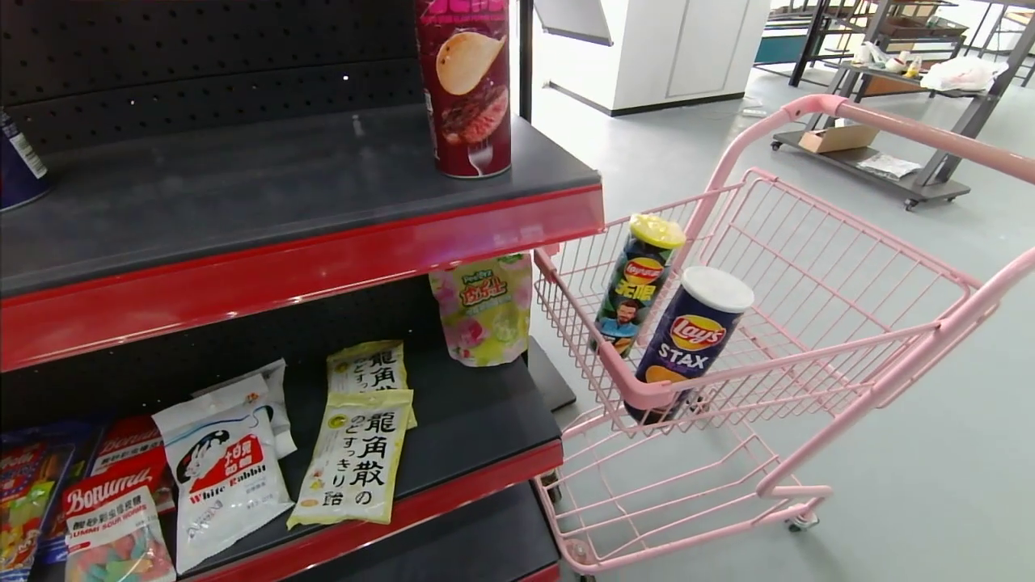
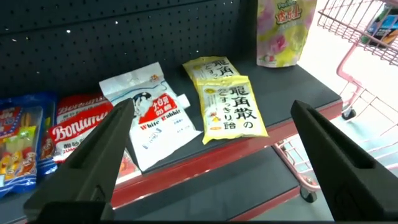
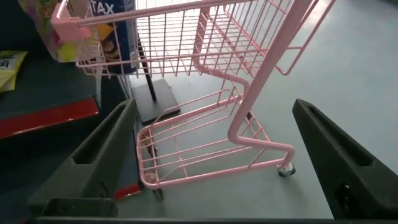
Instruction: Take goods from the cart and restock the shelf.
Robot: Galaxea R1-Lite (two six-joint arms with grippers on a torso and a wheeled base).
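Two chip cans stand in the pink cart point(image 1: 808, 242): a dark blue one with a white lid point(image 1: 691, 335) and, behind it, one with a yellow lid point(image 1: 640, 283). On the upper shelf point(image 1: 267, 186) a maroon chip can point(image 1: 471, 85) stands upright near the right end. My left gripper point(image 2: 211, 104) is open and holds nothing, hovering before the lower shelf point(image 2: 311, 93) with its candy bags. My right gripper point(image 3: 214, 102) is open too, low beside the cart's lower rack point(image 3: 199, 155), with the blue can point(image 3: 115, 37) at the picture's far edge.
The lower shelf holds a white candy bag point(image 1: 226, 469), yellow lozenge bags point(image 1: 356, 453), red and blue sweets point(image 1: 105, 517) and a green pouch point(image 1: 485, 311). A dark blue can point(image 1: 18, 162) stands at the upper shelf's left end. Grey floor point(image 1: 930, 453) lies open right of the cart.
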